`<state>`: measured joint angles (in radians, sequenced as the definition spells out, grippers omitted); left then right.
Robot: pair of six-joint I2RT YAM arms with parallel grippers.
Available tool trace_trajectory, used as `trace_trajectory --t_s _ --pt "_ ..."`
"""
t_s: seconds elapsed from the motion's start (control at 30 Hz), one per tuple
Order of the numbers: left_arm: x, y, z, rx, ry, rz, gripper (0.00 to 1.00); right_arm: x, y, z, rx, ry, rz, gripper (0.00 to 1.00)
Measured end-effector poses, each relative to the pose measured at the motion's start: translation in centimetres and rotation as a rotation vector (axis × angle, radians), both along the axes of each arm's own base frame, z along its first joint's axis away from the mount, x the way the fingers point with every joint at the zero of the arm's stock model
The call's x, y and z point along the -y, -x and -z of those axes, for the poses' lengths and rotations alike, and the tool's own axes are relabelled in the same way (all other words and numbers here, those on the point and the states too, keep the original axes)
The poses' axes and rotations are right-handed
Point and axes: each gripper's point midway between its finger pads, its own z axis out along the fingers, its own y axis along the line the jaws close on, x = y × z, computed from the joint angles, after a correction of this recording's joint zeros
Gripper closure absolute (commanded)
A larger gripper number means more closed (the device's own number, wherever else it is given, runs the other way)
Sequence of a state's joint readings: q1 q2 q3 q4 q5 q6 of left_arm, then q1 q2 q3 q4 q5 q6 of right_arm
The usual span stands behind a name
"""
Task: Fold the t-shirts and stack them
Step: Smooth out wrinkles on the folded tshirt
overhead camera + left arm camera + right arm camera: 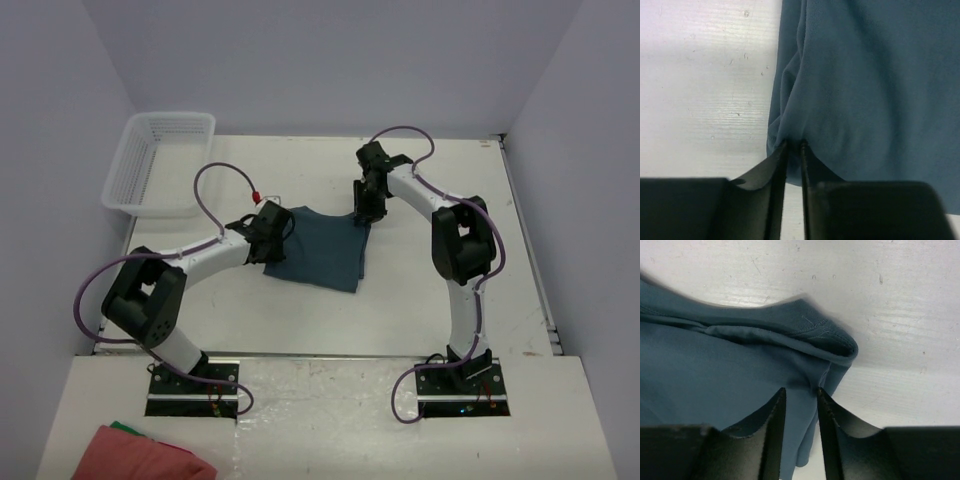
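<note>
Left fingers (774, 172) nipping t-shirt (865, 75) edge, right fingers (771, 422) closing on its corner

White table (450, 290) with teal t-shirt (320, 250) and white basket (150, 200)

Even, diffuse light fills the top view, bright on the white worktop (300, 320) and pale walls (300, 60), with only faint, soft-edged shadows and no hard glare. In the left wrist view the worktop washes out toward the upper left, while the black jaws along the bottom edge are underexposed and out of focus. The right wrist view is sharp on the t-shirt (715, 370) seam, smeared at its upper left edge, and its jaws are equally dark and soft.
</note>
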<state>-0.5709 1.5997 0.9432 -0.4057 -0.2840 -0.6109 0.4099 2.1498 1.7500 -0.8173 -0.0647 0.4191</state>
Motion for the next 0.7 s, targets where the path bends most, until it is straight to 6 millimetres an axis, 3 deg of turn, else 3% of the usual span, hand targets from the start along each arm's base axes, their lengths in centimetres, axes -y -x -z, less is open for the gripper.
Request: trace_trajectory --t_s 0.1,0.2,0.4,0.57,0.7 --pt "-0.2 0.0 0.2 -0.002 -0.008 -0.005 1.0 -0.1 0.2 0.1 -0.007 -0.007 -0.004 0.88" --pt "-0.4 0.0 0.3 -0.003 -0.016 -0.014 1.0 -0.4 0.9 0.5 -0.03 -0.03 -0.017 0.99" --pt "-1.2 1.3 1.8 -0.036 -0.035 -0.026 1.0 -2.1 2.0 0.2 -0.083 -0.134 -0.053 1.0" --pt "-1.3 1.4 1.9 -0.027 -0.025 -0.037 1.0 -3.5 1.9 -0.2 -0.114 -0.201 -0.05 1.0" --pt "-1.3 1.4 1.9 -0.023 -0.021 -0.039 1.0 -4.0 1.5 0.8 -0.15 -0.21 -0.026 1.0"
